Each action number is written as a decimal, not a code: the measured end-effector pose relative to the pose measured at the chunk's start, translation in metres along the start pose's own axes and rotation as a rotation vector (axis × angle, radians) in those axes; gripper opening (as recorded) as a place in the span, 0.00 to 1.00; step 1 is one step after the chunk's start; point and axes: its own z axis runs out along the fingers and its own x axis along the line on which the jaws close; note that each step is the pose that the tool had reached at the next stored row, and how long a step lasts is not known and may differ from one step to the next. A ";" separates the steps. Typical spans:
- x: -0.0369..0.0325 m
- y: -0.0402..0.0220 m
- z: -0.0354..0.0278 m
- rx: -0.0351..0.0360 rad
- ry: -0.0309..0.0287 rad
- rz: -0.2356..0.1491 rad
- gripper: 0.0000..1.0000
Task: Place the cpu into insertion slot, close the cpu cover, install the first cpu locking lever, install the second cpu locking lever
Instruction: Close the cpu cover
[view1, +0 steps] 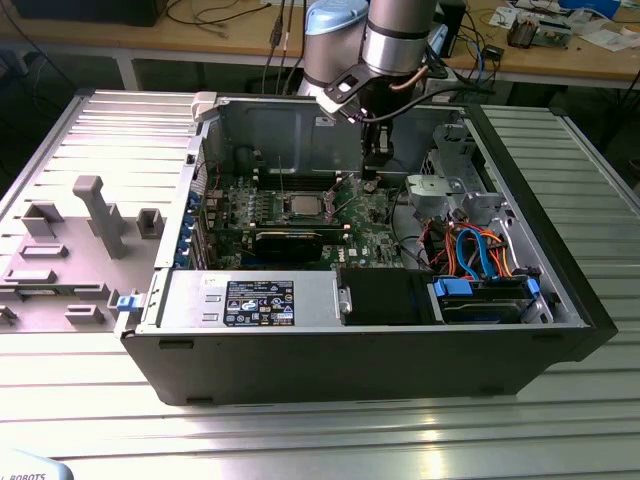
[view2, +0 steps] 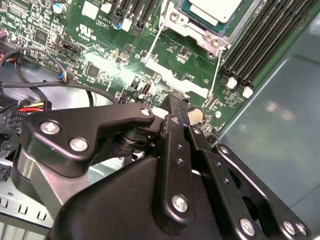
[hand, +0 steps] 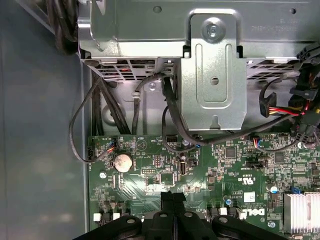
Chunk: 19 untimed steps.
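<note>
Gripper (view1: 370, 178) jaws pressed together, pinching nothing, low over the green motherboard (view1: 378, 218) inside the open computer case (view1: 400, 350) on the table (view1: 300, 430). Cpu (view1: 300, 205) sits in the insertion slot (view2: 173, 17), to the exterior view's left of the gripper, apart.

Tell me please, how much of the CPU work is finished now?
The cpu sits in the insertion slot, the cpu cover standing open. The gripper, shut on nothing, hangs over the board beside it. Both thin locking levers stand free, not latched.
</note>
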 end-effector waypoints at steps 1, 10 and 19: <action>0.0001 0.0005 0.0016 0.0000 -0.0005 0.000 0.11; 0.0008 0.0014 0.0181 -0.0032 -0.0008 0.000 0.11; 0.0009 -0.0016 0.0211 -0.0166 -0.0005 0.001 0.11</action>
